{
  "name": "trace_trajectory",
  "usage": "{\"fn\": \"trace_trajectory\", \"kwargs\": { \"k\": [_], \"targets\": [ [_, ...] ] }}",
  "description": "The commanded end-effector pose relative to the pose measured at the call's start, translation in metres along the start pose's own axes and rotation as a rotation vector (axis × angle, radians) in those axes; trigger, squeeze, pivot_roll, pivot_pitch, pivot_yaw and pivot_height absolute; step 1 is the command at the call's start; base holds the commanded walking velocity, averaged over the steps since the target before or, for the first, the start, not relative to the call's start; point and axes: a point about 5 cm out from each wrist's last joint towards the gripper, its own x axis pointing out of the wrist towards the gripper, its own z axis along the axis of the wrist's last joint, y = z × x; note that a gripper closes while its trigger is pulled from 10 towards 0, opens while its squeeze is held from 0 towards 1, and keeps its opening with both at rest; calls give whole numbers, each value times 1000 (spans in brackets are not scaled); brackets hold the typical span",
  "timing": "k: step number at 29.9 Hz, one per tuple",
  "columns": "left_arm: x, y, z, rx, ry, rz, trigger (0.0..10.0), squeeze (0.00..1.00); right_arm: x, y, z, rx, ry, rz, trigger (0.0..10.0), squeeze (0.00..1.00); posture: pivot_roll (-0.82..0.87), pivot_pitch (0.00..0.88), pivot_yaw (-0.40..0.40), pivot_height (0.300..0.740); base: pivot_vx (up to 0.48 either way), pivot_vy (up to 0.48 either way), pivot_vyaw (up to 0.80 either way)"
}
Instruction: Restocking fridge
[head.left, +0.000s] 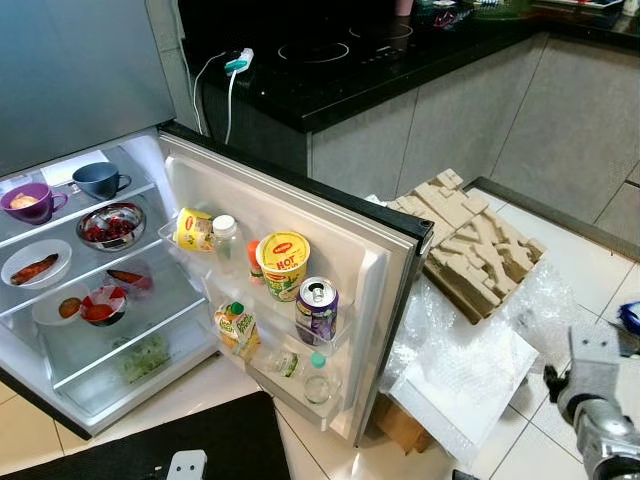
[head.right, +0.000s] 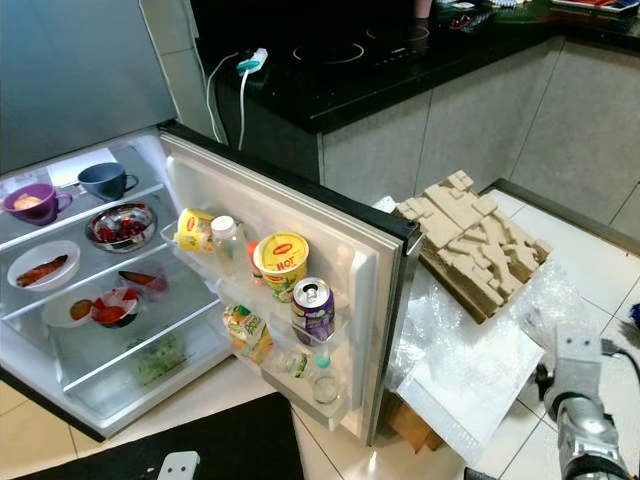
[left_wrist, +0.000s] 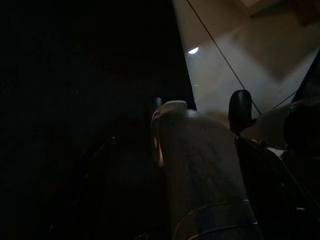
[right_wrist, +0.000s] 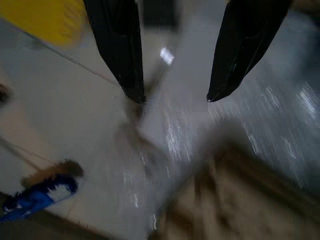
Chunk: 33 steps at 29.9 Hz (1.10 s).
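Head views, fridge (head.left: 90, 400): stands open, door (head.left: 300, 215) swung toward the robot's right.
Head views, door racks: yellow noodle cup (head.left: 283, 264) on the upper rack, purple can (head.left: 317, 309) just beside it; juice carton (head.left: 236, 328) below.
Head views, shelves: purple cup (head.left: 30, 201), blue cup (head.left: 98, 180), steel bowl (head.left: 111, 225) inside.
Head views, right arm (head.right: 578, 415): low, right of the door, over plastic wrap (head.right: 470, 370).
Left wrist view, left gripper: very dark; fingers' state cannot be told.
Right wrist view, right gripper (right_wrist: 175, 97): black fingers apart, empty, above blurred floor.
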Motion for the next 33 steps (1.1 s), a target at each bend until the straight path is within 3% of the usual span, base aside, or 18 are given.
{"fn": "trace_trajectory", "kwargs": {
  "k": [1, 4, 7, 9, 13, 17, 23, 26, 29, 33],
  "targets": [
    [-2, 1, -10, -9, 33, 0, 10000, 0, 2, 3, 8, 63, -50, 28, 10000, 0, -83, 0, 34, 740, 0, 0, 0],
    [-2, 2, -10, -11, 33, 0, 10000, 0, 7, 26, 34, 231, -181, 227, 10000, 0, -81, 0, 35, 740, 0, 0, 0],
    [-3, 2, -10, -13, 32, 0, 10000, 0, 6, 44, 51, 279, -259, 387, 10000, 0, -80, 0, 36, 740, 0, 0, 0],
    [-3, 3, -10, -13, 32, 0, 10000, 0, 6, 49, 55, 280, -276, 427, 10000, 0, -80, 0, 36, 740, 0, 0, 0],
    [-3, 2, -10, -18, 31, -2, 10000, 0, -5, 75, 66, 277, -330, 688, 10000, 0, -80, 0, 35, 740, 0, 0, 0],
    [-3, 2, -10, -20, 30, -4, 10000, 0, -11, 82, 65, 264, -323, 790, 10000, 0, -79, 0, 32, 740, 0, 0, 0],
    [-3, 1, -11, -23, 31, -8, 10000, 0, -38, 105, 60, 204, -271, 1126, 10000, 0, -81, 0, 33, 740, 0, 0, 0],
    [-3, 1, -11, -22, 31, -8, 10000, 0, -39, 107, 59, 198, -266, 1145, 10000, 0, -81, 0, 33, 740, 0, 0, 0],
    [-3, 1, -11, -21, 32, -8, 10000, 0, -58, 121, 56, 148, -209, 1328, 10000, 0, -83, 0, 32, 740, 0, 0, 0],
    [-3, 1, -11, -20, 33, -8, 10000, 0, -69, 130, 51, 118, -161, 1427, 10000, 0, -84, 0, 29, 740, 0, 0, 0]
  ]
}}
